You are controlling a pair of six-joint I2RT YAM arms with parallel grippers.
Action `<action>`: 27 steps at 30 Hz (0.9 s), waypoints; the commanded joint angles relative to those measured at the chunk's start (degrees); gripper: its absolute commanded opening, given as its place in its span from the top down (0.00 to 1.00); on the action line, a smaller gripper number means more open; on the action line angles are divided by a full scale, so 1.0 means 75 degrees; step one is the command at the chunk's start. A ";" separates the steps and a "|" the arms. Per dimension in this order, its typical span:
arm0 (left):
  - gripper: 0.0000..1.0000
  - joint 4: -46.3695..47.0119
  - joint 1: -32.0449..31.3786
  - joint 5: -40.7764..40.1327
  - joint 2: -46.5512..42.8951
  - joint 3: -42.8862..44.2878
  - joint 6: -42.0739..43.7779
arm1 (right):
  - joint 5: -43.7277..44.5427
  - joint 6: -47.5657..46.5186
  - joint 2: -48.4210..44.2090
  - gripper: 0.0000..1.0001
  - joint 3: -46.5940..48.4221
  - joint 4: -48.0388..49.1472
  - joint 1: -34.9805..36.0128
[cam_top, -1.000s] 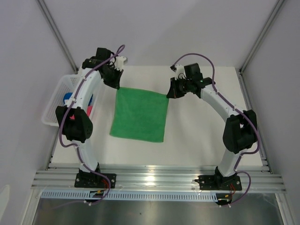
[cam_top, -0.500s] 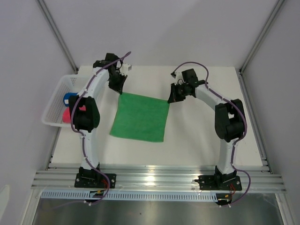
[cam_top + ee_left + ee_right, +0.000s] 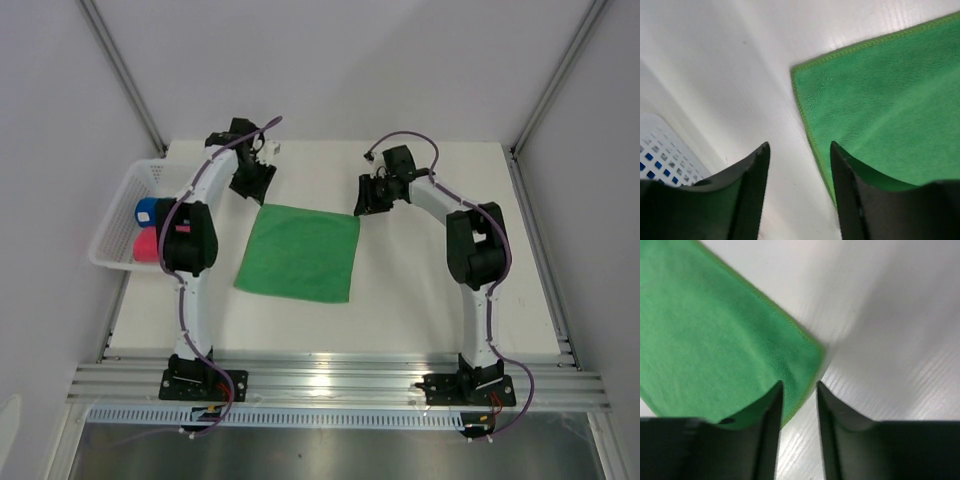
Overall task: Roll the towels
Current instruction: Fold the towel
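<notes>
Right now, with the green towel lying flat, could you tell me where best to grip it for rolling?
Probably pinch the green towel at its two far corners, from the far side: it lies flat, so only its thin hemmed edge offers purchase, and the open left gripper and right gripper sit there.

The left arm (image 3: pixel 187 238) partly hides the pink towel (image 3: pixel 146 246) and the blue towel (image 3: pixel 148 211) in the basket (image 3: pixel 111 216)
</notes>
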 commanded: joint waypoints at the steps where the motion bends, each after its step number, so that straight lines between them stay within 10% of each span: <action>1: 0.43 0.0227 0.0033 -0.0389 0.0130 0.0378 -0.0077 | 0.0575 0.0260 0.0249 0.57 0.0511 0.0139 -0.0085; 9: 0.43 -0.0403 0.0045 -0.0414 -0.0910 0.0391 -0.0136 | 0.1805 0.0578 -0.0287 0.53 0.0618 -0.0037 -0.0156; 20: 0.54 -0.0371 -0.0412 0.0056 -0.3420 -0.5076 0.0415 | 0.0751 0.0060 -0.0503 0.74 -0.0438 0.0456 0.0899; 27: 0.59 0.0144 -0.0728 -0.0014 -0.3351 -0.6488 0.0238 | 0.0740 0.0435 0.0166 0.82 -0.0332 0.0233 0.0830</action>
